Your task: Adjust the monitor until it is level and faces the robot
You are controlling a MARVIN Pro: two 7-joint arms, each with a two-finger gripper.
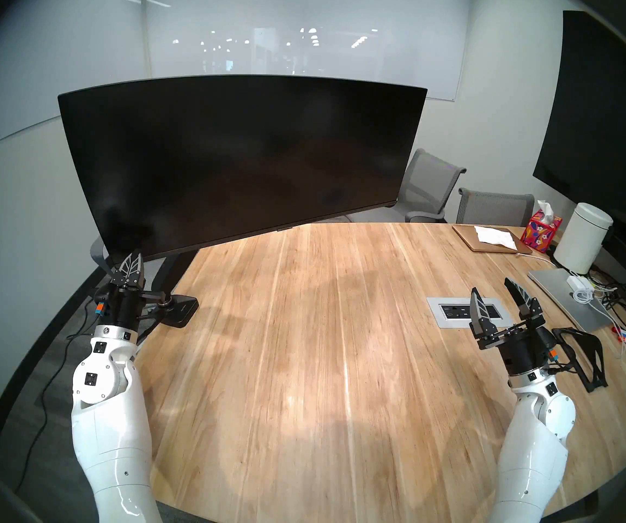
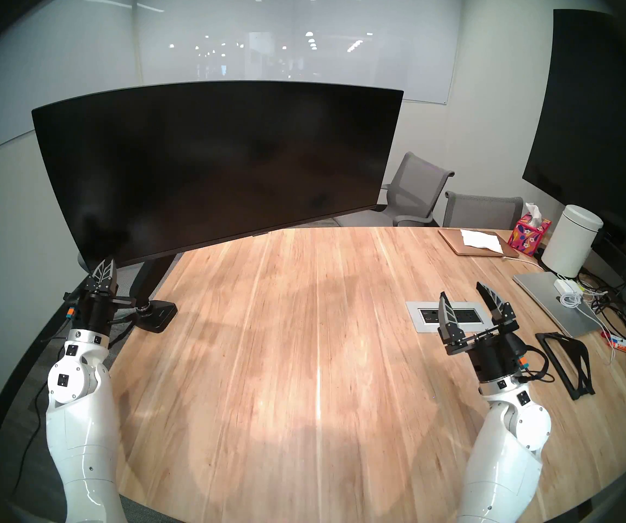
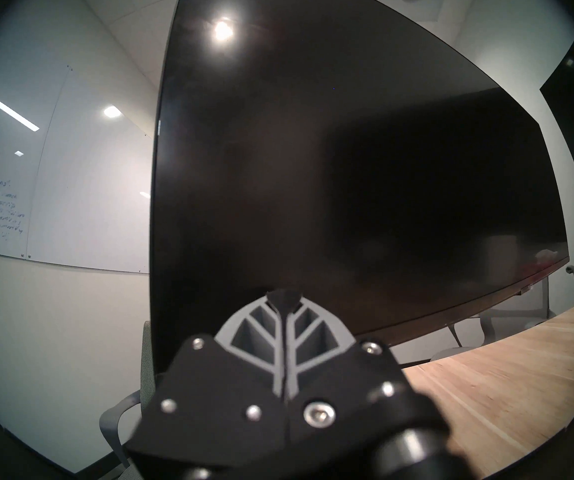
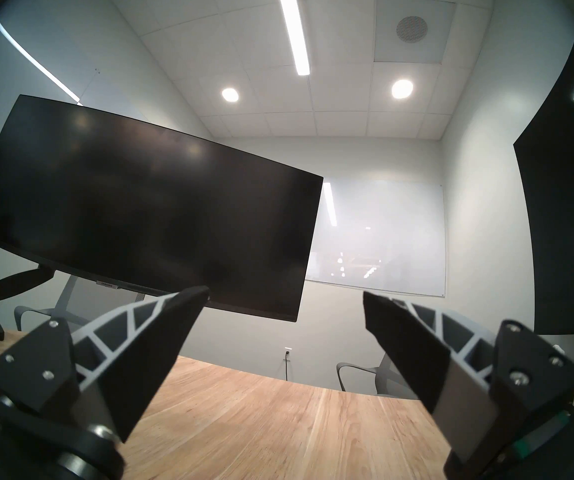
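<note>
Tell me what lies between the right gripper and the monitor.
Wooden table with an inset outlet panel. In the head views the open right gripper has tabletop and the outlet panel between it and the monitor; the right wrist view shows the tabletop but not the panel.

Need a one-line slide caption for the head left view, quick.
Tilted monitor, its left end low, with shut left gripper at its lower left corner; right gripper open.

An office meeting room: a wood table [image 1: 304,341] with inset outlets [image 1: 455,311], grey mesh chairs [image 1: 432,188] at upper right, whiteboards [image 1: 304,31] on the walls.
</note>
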